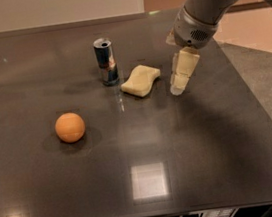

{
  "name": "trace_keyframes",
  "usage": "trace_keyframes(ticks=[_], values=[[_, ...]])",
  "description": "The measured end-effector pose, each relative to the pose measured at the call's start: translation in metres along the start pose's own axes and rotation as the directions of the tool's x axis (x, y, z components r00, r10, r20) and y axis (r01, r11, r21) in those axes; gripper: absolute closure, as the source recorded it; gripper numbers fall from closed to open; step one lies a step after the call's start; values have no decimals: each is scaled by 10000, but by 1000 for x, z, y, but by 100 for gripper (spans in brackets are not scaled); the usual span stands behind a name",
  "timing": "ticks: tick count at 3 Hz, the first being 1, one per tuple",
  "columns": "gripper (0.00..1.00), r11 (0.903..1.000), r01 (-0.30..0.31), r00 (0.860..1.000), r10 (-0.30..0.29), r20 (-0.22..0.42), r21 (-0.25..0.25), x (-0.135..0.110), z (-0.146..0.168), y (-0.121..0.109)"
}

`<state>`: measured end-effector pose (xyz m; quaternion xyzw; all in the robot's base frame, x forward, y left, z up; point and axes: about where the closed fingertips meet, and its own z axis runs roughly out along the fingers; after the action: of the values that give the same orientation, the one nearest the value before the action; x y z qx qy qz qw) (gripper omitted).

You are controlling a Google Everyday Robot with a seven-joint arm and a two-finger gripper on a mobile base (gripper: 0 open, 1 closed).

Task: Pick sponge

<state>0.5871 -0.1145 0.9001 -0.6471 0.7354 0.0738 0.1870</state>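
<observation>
Sponge (141, 80) lies flat on the dark table (219, 159), just right of the can (105, 61) and a bit nearer the camera; whether they touch, you can't tell from this angle. The can stands upright. The gripper (178, 86) is also right of the can, beyond the sponge, pointing down with its tip well above the tabletop. It's near the sponge's right end but clear of it and holds nothing. Spread or pressed together: can't tell from this view. The orange ball (70, 127) sits left of the can, toward the camera, well apart from it.
</observation>
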Motion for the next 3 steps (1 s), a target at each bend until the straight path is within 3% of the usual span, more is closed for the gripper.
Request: trace_keyframes(ticks=[3], values=[[0, 9981, 361, 9993, -363, -39, -508, -32, 60, -30]])
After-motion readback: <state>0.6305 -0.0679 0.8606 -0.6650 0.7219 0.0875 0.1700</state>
